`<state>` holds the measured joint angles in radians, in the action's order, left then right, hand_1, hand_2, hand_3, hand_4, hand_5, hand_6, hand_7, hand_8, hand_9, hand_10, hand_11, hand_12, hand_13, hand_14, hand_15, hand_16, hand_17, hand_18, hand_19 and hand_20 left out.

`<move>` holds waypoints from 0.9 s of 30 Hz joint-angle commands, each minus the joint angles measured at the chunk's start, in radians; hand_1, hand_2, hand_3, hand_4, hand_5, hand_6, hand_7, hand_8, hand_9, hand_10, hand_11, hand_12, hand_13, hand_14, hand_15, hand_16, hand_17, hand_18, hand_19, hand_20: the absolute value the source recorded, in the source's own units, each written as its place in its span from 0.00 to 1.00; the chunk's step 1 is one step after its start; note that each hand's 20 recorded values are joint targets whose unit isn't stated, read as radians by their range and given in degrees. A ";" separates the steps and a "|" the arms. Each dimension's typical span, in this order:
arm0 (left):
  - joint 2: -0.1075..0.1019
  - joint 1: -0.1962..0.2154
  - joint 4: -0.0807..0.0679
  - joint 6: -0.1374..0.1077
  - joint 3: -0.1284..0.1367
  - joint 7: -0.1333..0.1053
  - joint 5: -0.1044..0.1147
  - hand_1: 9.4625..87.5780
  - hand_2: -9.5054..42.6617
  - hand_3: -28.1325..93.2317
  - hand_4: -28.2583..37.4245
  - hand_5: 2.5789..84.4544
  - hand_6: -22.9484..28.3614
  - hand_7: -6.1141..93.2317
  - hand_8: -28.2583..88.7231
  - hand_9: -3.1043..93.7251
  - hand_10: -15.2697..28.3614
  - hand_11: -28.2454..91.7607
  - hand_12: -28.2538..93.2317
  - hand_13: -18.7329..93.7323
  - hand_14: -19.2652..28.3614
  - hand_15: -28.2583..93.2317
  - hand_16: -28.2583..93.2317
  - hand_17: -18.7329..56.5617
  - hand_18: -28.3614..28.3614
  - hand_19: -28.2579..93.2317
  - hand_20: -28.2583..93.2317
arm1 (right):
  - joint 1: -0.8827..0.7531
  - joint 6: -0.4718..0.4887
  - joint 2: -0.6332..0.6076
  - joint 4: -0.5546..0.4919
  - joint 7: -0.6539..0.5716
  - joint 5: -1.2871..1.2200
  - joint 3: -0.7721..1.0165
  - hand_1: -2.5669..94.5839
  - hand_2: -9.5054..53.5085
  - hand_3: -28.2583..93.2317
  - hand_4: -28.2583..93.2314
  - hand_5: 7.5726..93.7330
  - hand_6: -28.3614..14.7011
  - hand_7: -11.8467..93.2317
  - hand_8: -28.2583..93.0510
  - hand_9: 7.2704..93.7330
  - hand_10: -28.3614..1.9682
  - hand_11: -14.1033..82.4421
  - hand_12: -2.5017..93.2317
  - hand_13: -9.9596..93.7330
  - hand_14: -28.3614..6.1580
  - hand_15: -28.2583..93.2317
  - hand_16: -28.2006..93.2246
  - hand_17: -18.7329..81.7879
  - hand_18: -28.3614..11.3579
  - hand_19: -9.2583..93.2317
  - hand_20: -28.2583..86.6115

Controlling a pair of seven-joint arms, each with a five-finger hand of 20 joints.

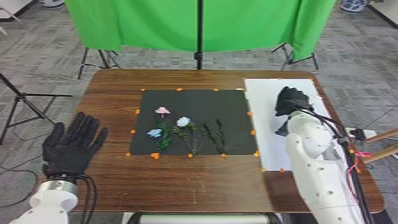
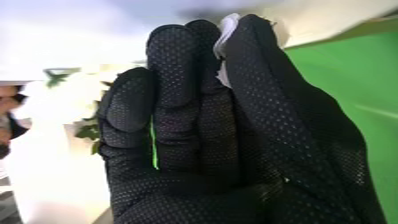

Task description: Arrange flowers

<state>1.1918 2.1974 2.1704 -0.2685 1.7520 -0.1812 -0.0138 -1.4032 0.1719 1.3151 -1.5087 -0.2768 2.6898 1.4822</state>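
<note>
- Black mat point(image 1: 200, 98), head view: pink flower point(image 1: 163, 110), white flower point(image 1: 183, 121), blue flower point(image 1: 155, 133) on it.
- Left robot hand point(image 1: 69, 152): fingers straight, spread.
- Right robot hand point(image 1: 291, 101): over white sheet point(image 1: 273, 150).
- Right wrist view: thumb and fingers pinch white piece point(image 2: 225, 37).

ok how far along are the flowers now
Nothing looks clearly finished. The right hand, over the white sheet, seems to pinch a white thing. Apparently left: the pink, blue and white flowers and green sprigs lying on the dark mat.

flowers point(image 1: 183, 121) on mat point(image 1: 197, 100), sheet point(image 1: 265, 95) right of it, table point(image 1: 178, 185) beneath
</note>
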 commanded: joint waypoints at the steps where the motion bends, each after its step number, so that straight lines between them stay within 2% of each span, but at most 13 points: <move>1: 0.007 0.010 -0.006 -0.008 -0.004 0.020 -0.008 0.28 0.44 0.84 0.01 0.55 0.61 0.24 0.16 0.46 0.68 0.42 0.35 0.45 0.71 0.61 0.19 0.20 0.75 0.51 0.38 | -0.046 -0.105 -0.035 -0.198 0.003 -0.060 -0.145 0.70 0.00 0.77 0.00 0.76 0.65 0.44 0.23 0.84 0.58 0.25 0.47 0.74 0.64 0.59 0.59 0.55 0.27 0.86 0.61; 7: -0.002 -0.002 -0.012 -0.004 -0.002 0.031 -0.017 0.28 0.44 0.84 0.01 0.55 0.61 0.24 0.16 0.46 0.68 0.42 0.35 0.45 0.71 0.61 0.19 0.20 0.75 0.51 0.38 | -0.090 -0.105 0.012 -0.307 0.072 -0.100 -0.232 0.69 0.00 0.79 0.00 0.76 0.64 0.43 0.24 0.84 0.58 0.25 0.47 0.74 0.63 0.59 0.59 0.55 0.25 0.87 0.61; 10: -0.005 -0.011 -0.017 0.000 -0.002 0.040 -0.019 0.28 0.44 0.84 0.01 0.55 0.61 0.24 0.16 0.46 0.68 0.42 0.35 0.45 0.71 0.61 0.19 0.20 0.75 0.51 0.38 | -0.097 -0.090 0.051 -0.297 0.099 -0.090 -0.274 0.68 0.00 0.79 0.00 0.76 0.64 0.43 0.24 0.84 0.58 0.25 0.46 0.73 0.63 0.60 0.59 0.55 0.24 0.87 0.60; 13: -0.009 -0.023 -0.023 0.003 -0.009 0.047 -0.020 0.28 0.44 0.84 0.01 0.55 0.61 0.24 0.16 0.46 0.68 0.42 0.35 0.45 0.71 0.60 0.19 0.20 0.75 0.51 0.38 | -0.108 -0.026 0.088 -0.301 0.073 -0.146 -0.309 0.68 0.00 0.79 0.00 0.75 0.63 0.43 0.24 0.84 0.58 0.25 0.46 0.73 0.62 0.60 0.59 0.55 0.24 0.87 0.60; 17: -0.009 -0.029 -0.028 0.004 -0.012 0.062 -0.021 0.28 0.44 0.84 0.01 0.55 0.61 0.24 0.16 0.46 0.68 0.42 0.35 0.45 0.71 0.60 0.19 0.20 0.75 0.51 0.38 | -0.146 -0.015 0.109 -0.314 0.113 -0.089 -0.344 0.68 0.00 0.79 0.00 0.75 0.63 0.43 0.24 0.84 0.58 0.25 0.46 0.73 0.62 0.60 0.58 0.55 0.23 0.87 0.60; 22: -0.012 -0.030 -0.028 -0.002 -0.007 0.062 -0.023 0.28 0.44 0.84 0.01 0.55 0.61 0.24 0.16 0.46 0.68 0.42 0.35 0.45 0.71 0.60 0.19 0.20 0.75 0.51 0.38 | -0.164 0.010 0.116 -0.336 0.095 -0.105 -0.364 0.68 0.00 0.79 0.00 0.75 0.63 0.43 0.24 0.83 0.58 0.25 0.46 0.73 0.62 0.60 0.58 0.55 0.23 0.87 0.60; 27: -0.010 -0.025 -0.027 -0.004 -0.004 0.063 -0.020 0.28 0.45 0.84 0.01 0.55 0.61 0.24 0.16 0.46 0.68 0.42 0.35 0.45 0.71 0.61 0.19 0.20 0.74 0.51 0.38 | -0.166 -0.025 0.122 -0.337 0.091 -0.080 -0.379 0.69 0.00 0.79 0.00 0.75 0.63 0.42 0.24 0.83 0.57 0.25 0.45 0.73 0.62 0.60 0.58 0.55 0.23 0.87 0.60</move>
<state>1.1812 2.1593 2.1503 -0.2676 1.7464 -0.1312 -0.0300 -1.5578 0.1766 1.4267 -1.8356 -0.1825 2.5749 1.1200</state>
